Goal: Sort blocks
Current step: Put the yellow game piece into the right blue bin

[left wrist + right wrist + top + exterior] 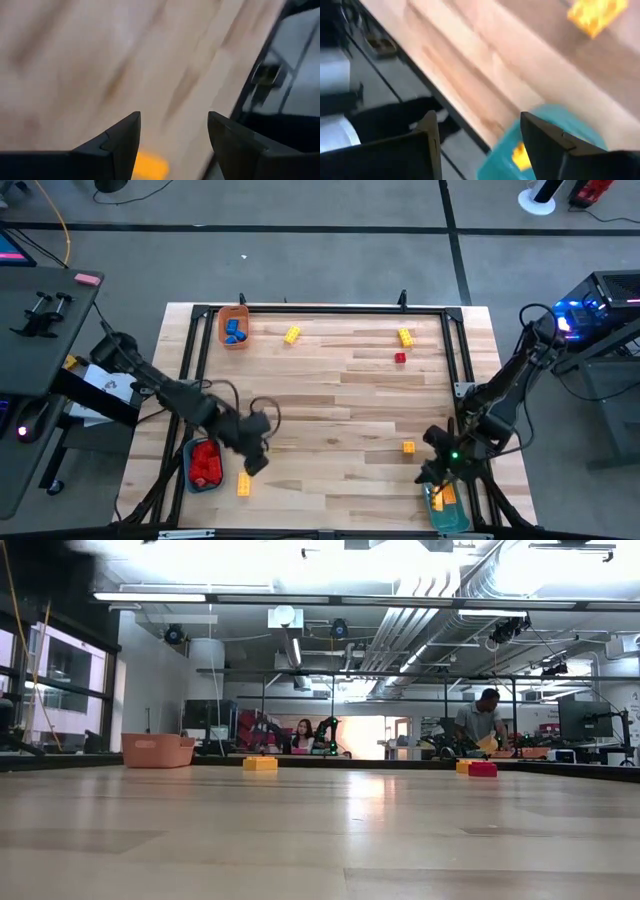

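Note:
My left gripper (256, 459) is open at the table's near left, well above the table near a yellow block (243, 484) lying beside a tray of red blocks (205, 465). In the left wrist view that yellow block (150, 165) shows between the open fingers (172, 117), untouched. My right gripper (437, 476) hangs open over the teal tray (447, 507) at the near right, which holds yellow blocks (520, 155). An orange block (409, 447) lies on the table close by. Two yellow blocks (292, 334) (405, 337) and a red block (400, 358) lie near the far edge.
An orange tray (234, 327) with blue blocks stands at the far left corner. A black frame rail (320, 309) runs round the table's edges. The middle of the wooden top is bare. People and other equipment show in the room beyond the far edge.

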